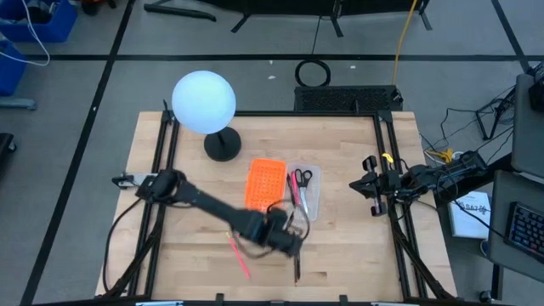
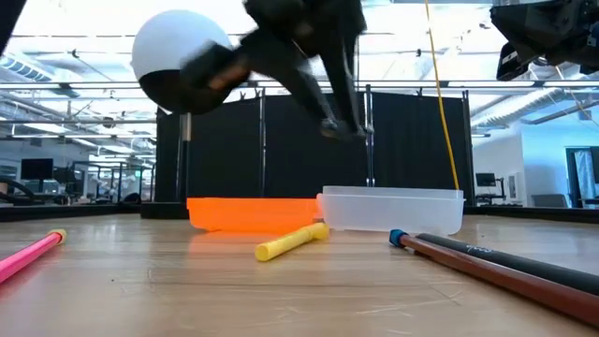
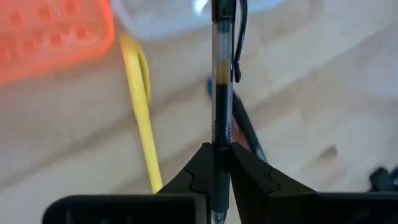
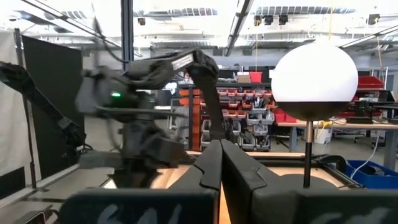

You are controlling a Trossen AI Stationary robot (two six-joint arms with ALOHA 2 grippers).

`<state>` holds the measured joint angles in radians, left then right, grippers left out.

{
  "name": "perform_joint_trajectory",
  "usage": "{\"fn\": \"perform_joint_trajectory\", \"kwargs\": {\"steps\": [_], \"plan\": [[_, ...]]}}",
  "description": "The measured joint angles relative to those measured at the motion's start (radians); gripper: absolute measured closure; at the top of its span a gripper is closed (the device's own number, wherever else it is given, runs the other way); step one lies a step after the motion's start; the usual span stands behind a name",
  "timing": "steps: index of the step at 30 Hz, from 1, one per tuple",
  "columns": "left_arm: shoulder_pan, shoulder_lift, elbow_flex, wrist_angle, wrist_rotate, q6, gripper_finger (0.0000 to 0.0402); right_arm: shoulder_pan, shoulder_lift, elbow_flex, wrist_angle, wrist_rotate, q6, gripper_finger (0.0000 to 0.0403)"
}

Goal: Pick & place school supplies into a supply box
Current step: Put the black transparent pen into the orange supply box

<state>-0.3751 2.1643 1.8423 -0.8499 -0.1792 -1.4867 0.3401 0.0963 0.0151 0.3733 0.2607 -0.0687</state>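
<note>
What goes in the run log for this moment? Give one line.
left gripper: shut on clear pen, lifted near supply box | right gripper: shut, parked at right edge

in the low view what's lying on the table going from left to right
Pink pen → orange tray → yellow pen → clear supply box → dark pencil with a blue end. The left arm's held pen hangs above these, so it is left out.

One camera looks straight down, one level across the table (image 1: 340, 255), wrist cameras close; all share it.
</note>
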Motion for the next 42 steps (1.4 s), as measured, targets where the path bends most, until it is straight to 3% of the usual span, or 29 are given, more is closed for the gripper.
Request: {"fn": "perform_joint_trajectory", "kwargs": {"steps": [7, 14, 30, 42], "plan": [[0.203, 0.0, 0.001, 0.104, 0.114, 0.161, 0.0373, 0.0, 0.0, 0.0, -0.005, 0.0, -0.059, 0.0403], [0.323, 0.007, 0.001, 0.066, 0.18, 0.229, 0.0371, 0.0, 0.0, 0.0, -0.012, 0.0, -0.075, 0.0403], [0.37, 0.063, 0.0, 0.104, 0.215, 0.263, 0.0362, 0.0, 0.0, 0.0, 0.006, 0.0, -0.05, 0.0403], [0.372, 0.062, 0.0, 0.095, 0.178, 0.275, 0.0366, 0.0, 0.0, 0.0, 0.004, 0.002, -0.075, 0.0403]]}}
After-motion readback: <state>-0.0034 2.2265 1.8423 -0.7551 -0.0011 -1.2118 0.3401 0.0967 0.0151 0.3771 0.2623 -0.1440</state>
